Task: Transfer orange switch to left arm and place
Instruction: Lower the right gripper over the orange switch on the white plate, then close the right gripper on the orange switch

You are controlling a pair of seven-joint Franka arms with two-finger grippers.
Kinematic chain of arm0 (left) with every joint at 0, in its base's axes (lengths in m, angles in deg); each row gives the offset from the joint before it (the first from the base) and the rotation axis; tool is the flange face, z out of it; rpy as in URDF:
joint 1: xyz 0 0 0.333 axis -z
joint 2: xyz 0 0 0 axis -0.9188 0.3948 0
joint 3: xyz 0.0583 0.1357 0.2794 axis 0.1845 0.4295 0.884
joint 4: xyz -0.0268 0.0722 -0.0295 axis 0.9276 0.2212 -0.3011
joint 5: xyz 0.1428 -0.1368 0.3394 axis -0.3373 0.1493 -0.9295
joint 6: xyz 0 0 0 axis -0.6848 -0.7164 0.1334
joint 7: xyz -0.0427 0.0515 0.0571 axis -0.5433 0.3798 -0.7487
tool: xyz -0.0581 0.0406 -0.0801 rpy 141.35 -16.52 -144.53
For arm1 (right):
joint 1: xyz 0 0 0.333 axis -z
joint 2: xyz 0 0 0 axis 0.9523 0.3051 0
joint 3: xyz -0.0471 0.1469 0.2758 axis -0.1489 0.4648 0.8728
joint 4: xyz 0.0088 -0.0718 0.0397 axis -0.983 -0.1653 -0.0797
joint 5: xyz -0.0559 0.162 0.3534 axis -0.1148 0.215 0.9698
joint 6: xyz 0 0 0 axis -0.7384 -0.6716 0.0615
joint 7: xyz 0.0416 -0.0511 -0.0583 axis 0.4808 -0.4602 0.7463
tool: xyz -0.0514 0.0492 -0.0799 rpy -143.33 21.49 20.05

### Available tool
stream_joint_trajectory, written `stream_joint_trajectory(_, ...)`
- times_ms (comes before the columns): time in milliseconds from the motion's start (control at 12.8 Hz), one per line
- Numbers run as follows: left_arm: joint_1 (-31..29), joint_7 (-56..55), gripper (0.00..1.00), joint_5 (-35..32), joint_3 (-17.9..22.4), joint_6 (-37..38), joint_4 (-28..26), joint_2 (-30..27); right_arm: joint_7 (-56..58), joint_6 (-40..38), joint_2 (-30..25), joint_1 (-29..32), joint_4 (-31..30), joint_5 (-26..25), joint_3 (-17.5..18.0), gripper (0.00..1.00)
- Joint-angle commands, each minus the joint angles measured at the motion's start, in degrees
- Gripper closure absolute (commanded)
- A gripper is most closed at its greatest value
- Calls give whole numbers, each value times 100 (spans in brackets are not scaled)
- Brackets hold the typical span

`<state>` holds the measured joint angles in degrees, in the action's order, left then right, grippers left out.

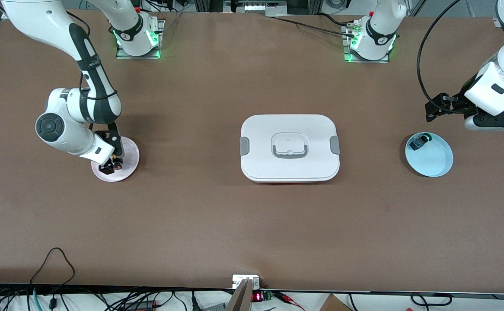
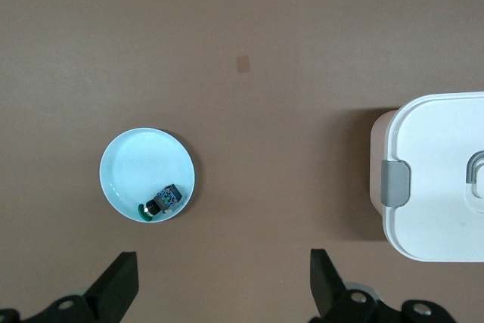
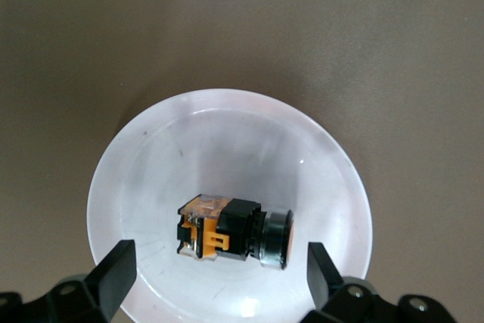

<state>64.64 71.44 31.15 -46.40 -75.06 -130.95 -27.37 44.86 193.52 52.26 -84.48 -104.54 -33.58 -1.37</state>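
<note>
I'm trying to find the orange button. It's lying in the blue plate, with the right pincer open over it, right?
Not quite: the orange switch lies in the pink plate, as the front view shows. The right pincer is indeed open over it.

orange switch (image 3: pixel 231 236), white box (image 1: pixel 290 147), pale blue plate (image 1: pixel 429 154)

A broad brown tabletop (image 1: pixel 217 224) fills the scene, matte and evenly lit — soft shadows only. Along its near edge hang black cables (image 1: pixel 53 276) and a small red digit display (image 1: pixel 256 296) — pale floor below.
</note>
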Motion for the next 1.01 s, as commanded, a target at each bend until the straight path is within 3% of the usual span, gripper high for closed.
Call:
stream_joint_trajectory(0,27,-59,0,-116,-20,121,128,29,169,210,-38,91,-123,58,39,0)
stream_joint_trajectory(937,27,-59,0,-116,-20,130,128,29,248,527,252,100,-158,505,48,0)
